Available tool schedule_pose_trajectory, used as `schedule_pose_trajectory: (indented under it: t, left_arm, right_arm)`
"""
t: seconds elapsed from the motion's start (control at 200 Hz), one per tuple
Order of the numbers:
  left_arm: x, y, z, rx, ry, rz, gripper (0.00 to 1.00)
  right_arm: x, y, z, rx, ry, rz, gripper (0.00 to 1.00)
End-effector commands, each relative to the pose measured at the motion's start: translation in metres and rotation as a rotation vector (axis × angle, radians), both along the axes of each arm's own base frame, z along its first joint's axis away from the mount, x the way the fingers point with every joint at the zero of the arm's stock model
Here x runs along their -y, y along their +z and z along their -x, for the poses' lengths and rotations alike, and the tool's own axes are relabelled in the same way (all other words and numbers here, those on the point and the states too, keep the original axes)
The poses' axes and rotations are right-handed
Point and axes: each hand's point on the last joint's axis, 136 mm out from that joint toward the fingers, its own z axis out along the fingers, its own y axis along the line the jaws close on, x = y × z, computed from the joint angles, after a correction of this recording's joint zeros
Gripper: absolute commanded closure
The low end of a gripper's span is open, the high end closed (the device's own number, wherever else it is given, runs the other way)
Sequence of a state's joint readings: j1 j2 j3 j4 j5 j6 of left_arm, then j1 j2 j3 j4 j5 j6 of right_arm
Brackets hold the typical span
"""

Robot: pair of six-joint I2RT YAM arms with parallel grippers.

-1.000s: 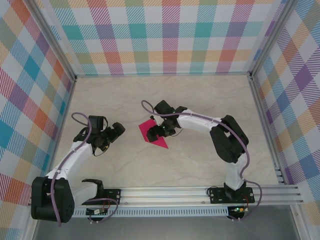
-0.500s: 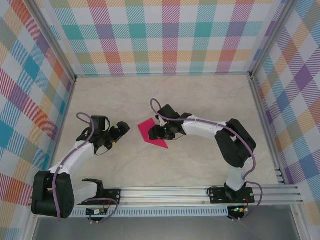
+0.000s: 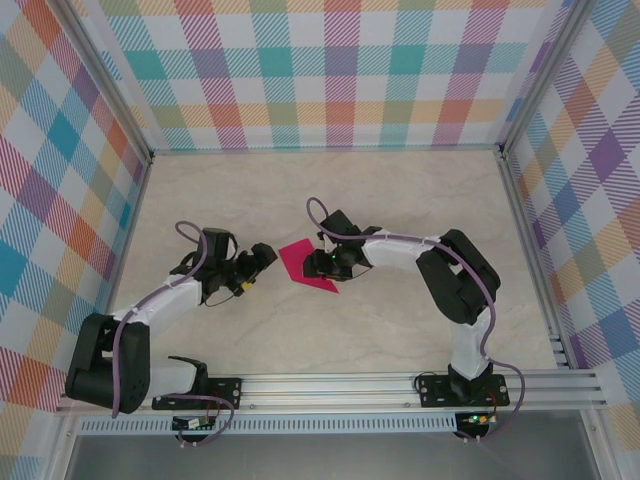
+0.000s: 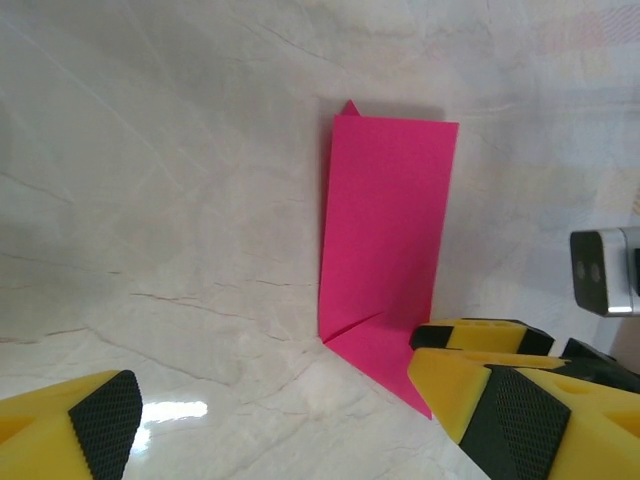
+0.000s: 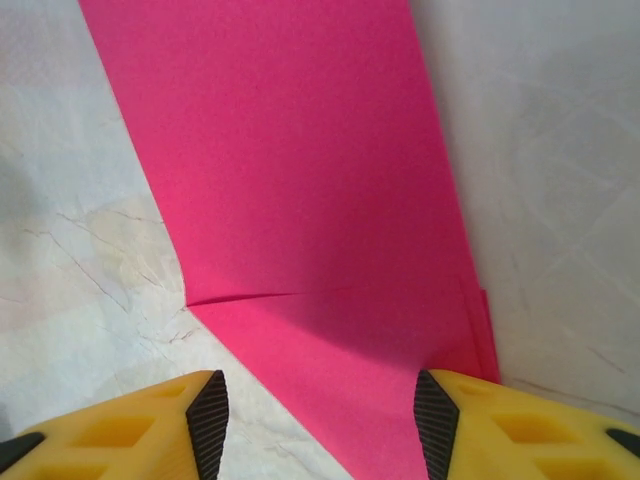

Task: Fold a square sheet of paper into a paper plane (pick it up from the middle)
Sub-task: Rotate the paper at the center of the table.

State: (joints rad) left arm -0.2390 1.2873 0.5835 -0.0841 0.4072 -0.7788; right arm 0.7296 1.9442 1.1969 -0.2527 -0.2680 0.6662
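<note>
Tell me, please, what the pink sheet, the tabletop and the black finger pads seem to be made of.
Pink sheet: thin matte paper; it holds sharp creases. Tabletop: glossy, marble-patterned, likely laminate or stone; it reflects light. Finger pads: probably rubber, matte, finely dotted.

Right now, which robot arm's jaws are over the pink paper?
The right gripper: its open jaws stand over the pink paper. The left gripper sits beside it instead.

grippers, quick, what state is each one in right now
left gripper: open, empty
right gripper: open, jaws either side of the pink paper, not gripping it
</note>
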Motion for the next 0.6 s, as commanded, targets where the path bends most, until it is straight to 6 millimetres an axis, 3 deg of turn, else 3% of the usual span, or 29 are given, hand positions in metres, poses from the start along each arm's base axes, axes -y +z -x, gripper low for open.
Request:
schedule_pose_trajectory:
  t: [0.0,0.36,0.595]
  left_arm:
    - [0.021,0.001,-0.004,0.001,-0.027,0.071,0.08]
    - [0.071,-0.017,-0.01,-0.071,-0.065,0.13,0.2]
    - [0.08,-0.022,-0.017,-0.092,-0.064,0.124,0.31]
  right_arm:
    - [0.005,-0.012,0.0,-0.077,-0.044,-0.035,0.46]
    - [0.021,-0.024,0.001,-0.24,-0.153,-0.136,0.46]
    - [0.027,-0.028,0.002,-0.256,-0.162,-0.134,0.46]
